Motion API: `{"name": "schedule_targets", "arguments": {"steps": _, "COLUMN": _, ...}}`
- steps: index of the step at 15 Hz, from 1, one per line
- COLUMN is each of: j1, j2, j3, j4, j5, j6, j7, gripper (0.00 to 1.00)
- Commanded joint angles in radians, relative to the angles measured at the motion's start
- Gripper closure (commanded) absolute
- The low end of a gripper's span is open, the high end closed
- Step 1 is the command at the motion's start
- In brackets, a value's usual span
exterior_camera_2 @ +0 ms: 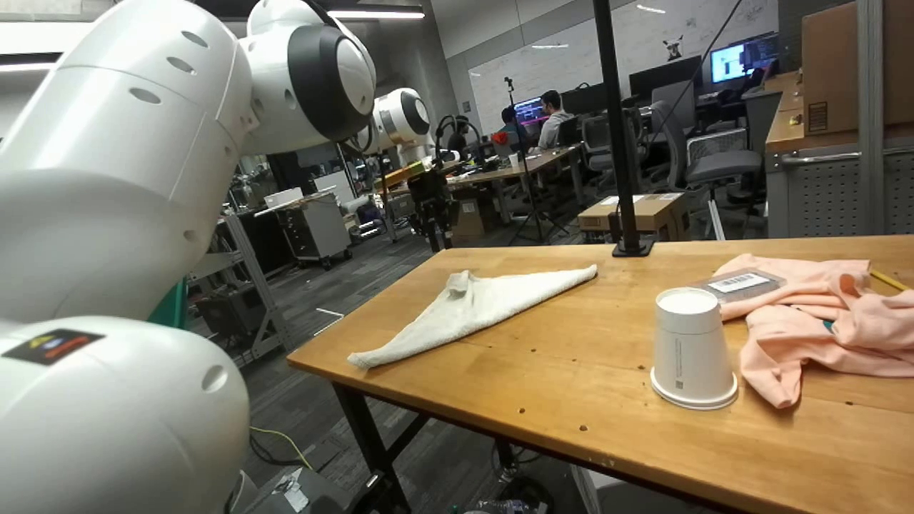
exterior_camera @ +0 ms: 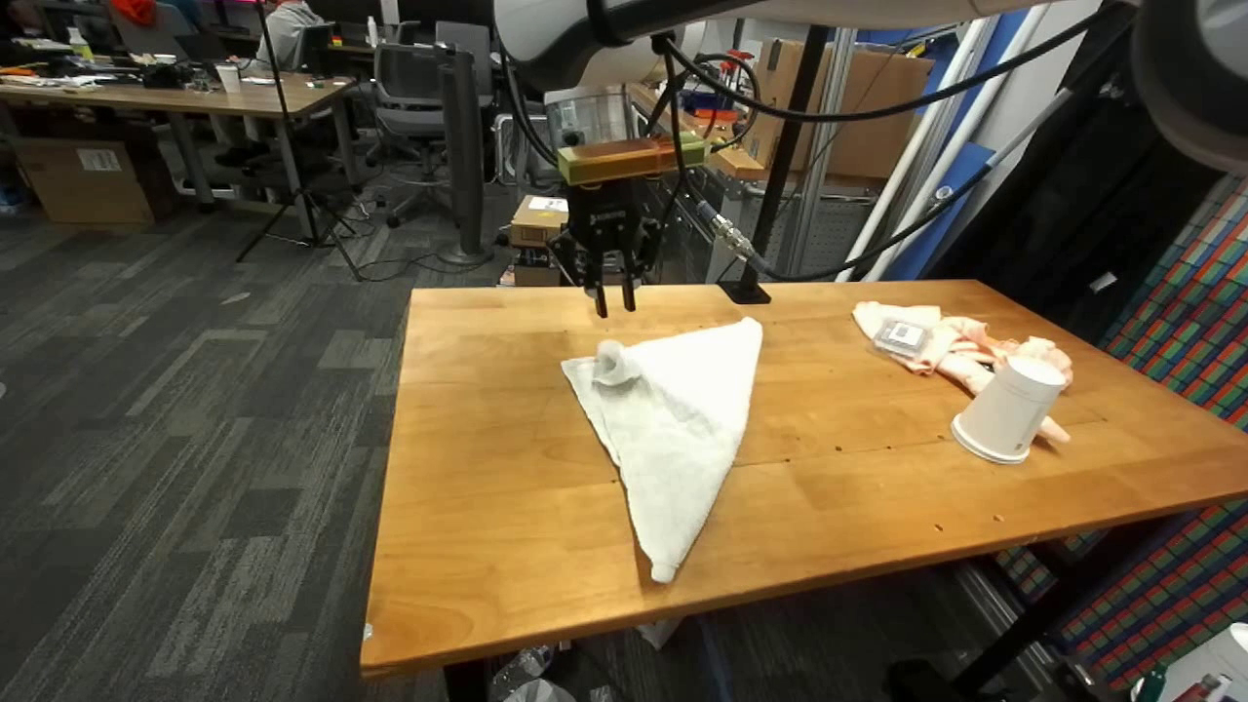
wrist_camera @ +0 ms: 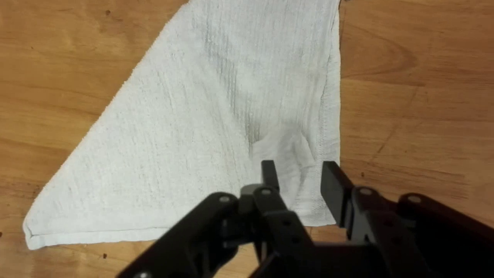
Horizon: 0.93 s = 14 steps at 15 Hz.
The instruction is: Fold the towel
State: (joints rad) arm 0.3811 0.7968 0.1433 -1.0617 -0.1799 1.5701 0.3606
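Note:
The white towel (exterior_camera: 690, 419) lies on the table as a rough triangle, folded over along its diagonal. It also shows in an exterior view (exterior_camera_2: 493, 301) and fills much of the wrist view (wrist_camera: 154, 154). A small crumpled bump stands up near its square corner. My gripper (exterior_camera: 615, 300) hangs above the table's edge beyond that corner, clear of the towel. In the wrist view the gripper (wrist_camera: 299, 166) has its fingers apart, with nothing held between them; the bump and corner show below them. The gripper also shows in an exterior view (exterior_camera_2: 441, 239).
The wooden table (exterior_camera: 487, 468) has a black post (exterior_camera: 746, 291) at its edge. An upturned white cup (exterior_camera: 1009, 409), a peach cloth (exterior_camera: 960, 346) and a small clear box with a label (exterior_camera: 902, 337) are at the far side from the towel. A yellow pencil-like stick (exterior_camera_2: 889, 280) lies near the cloth.

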Motion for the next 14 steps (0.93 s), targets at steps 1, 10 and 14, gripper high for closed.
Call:
{"name": "schedule_targets", "arguments": {"steps": 1, "j1": 0.008, "j2": 0.040, "j3": -0.015, "j4": 0.107, "j5": 0.047, "j6": -0.052, "j7": -0.038, "gripper": 0.31}}
{"name": "schedule_targets", "arguments": {"steps": 10, "j1": -0.143, "j2": -0.079, "j3": 0.001, "j4": -0.097, "j5": 0.040, "j6": 0.143, "j7": -0.023, "gripper": 0.00}}
{"name": "schedule_targets", "arguments": {"steps": 14, "j1": -0.229, "j2": -0.135, "j3": -0.005, "j4": -0.193, "j5": 0.036, "j6": 0.302, "j7": -0.022, "gripper": 0.00}}
